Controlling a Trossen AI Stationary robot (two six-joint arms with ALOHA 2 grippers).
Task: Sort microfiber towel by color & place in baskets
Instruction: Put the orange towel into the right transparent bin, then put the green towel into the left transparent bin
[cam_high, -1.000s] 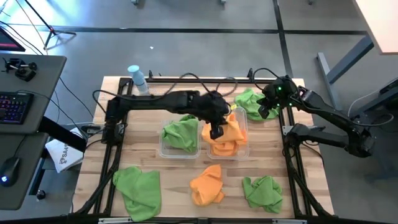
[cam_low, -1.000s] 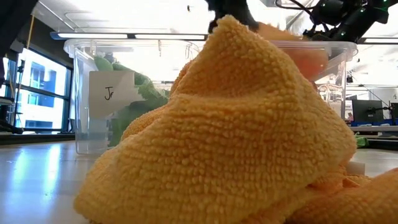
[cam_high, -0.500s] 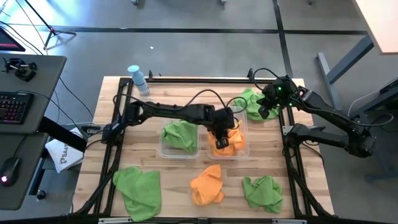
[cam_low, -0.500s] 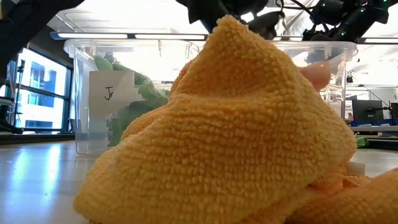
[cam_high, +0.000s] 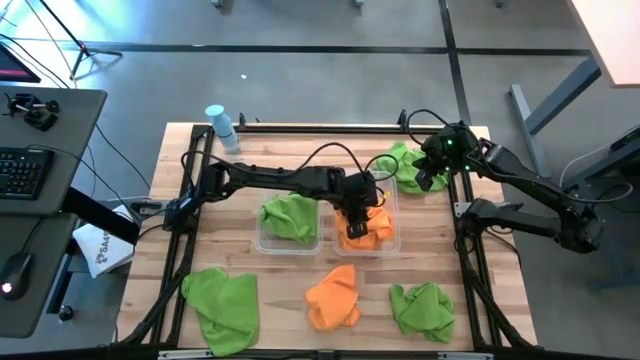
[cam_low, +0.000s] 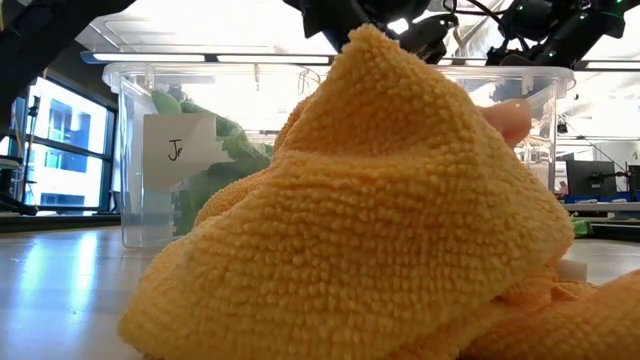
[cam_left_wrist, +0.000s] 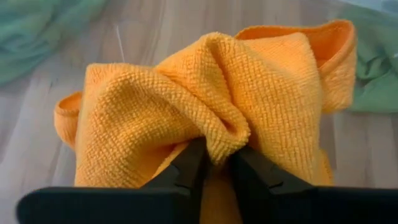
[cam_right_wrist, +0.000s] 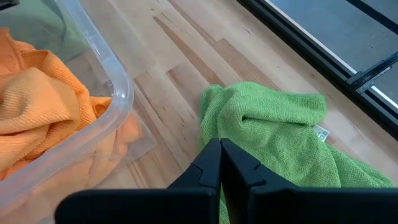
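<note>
Where it lies: orange towel (cam_left_wrist: 211, 106) bunched inside the right-hand clear bin (cam_high: 388, 240), under the left gripper (cam_high: 353, 228).
Hidden: the low view is mostly filled by another orange towel (cam_low: 370, 220) close to the lens; the bins behind it are cut off.
Texture: looped, nubbly microfiber, crumpled in soft folds; bin walls smooth and see-through.
Left gripper: fingers narrowly apart, a fold of orange towel pinched between them.
Other bin: clear bin (cam_high: 266, 243) holding a green towel (cam_high: 291, 216).
Right gripper: (cam_high: 428, 180) fingers pressed together, just over a green towel (cam_right_wrist: 280, 130) on the wooden table (cam_high: 270, 290).
Loose: orange towel (cam_high: 333, 297) and two green ones (cam_high: 222, 300) (cam_high: 422, 307) near the front edge.
</note>
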